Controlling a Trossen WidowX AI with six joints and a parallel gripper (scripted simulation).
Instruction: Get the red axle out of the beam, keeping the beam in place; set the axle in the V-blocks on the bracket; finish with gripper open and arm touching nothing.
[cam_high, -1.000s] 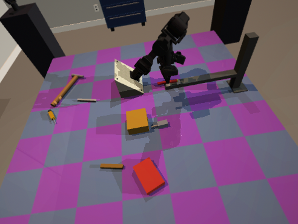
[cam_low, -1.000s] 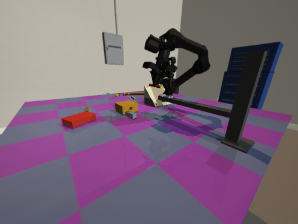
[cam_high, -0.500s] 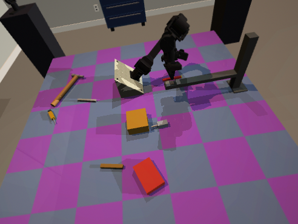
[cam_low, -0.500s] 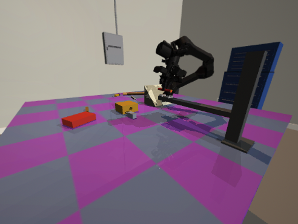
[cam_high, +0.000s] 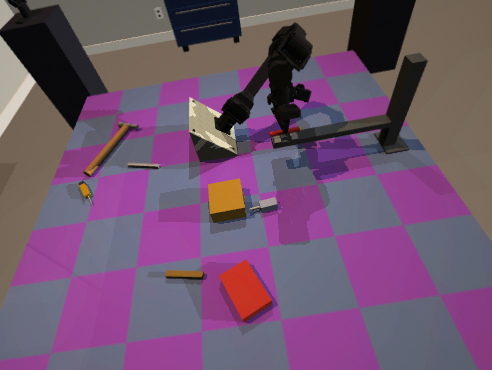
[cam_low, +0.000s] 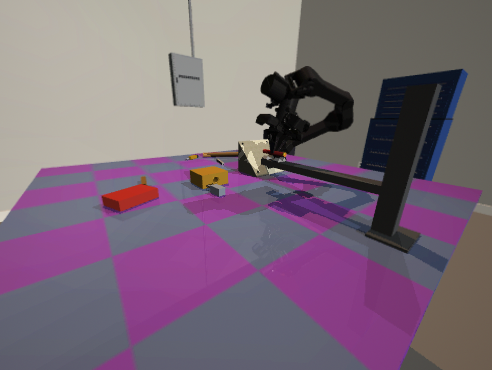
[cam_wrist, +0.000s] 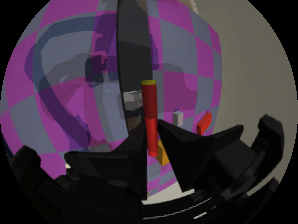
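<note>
Claw (cam_high: 284, 131) (cam_low: 274, 152) (cam_wrist: 150, 123) pinches red rod (cam_high: 295, 130) (cam_low: 280, 153) (cam_wrist: 150, 102), close by grey notched blocks (cam_high: 292, 136) (cam_low: 277, 158) (cam_wrist: 132, 100); wrist view puts blocks just left of the rod. Lowering off-line could catch a notch edge, twist the rod; early release could roll it off, misaligned

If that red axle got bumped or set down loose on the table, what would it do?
It would probably roll, since the red axle is a slim, round rod. It's likely stiff too: it looks straight in the gripper.
</note>
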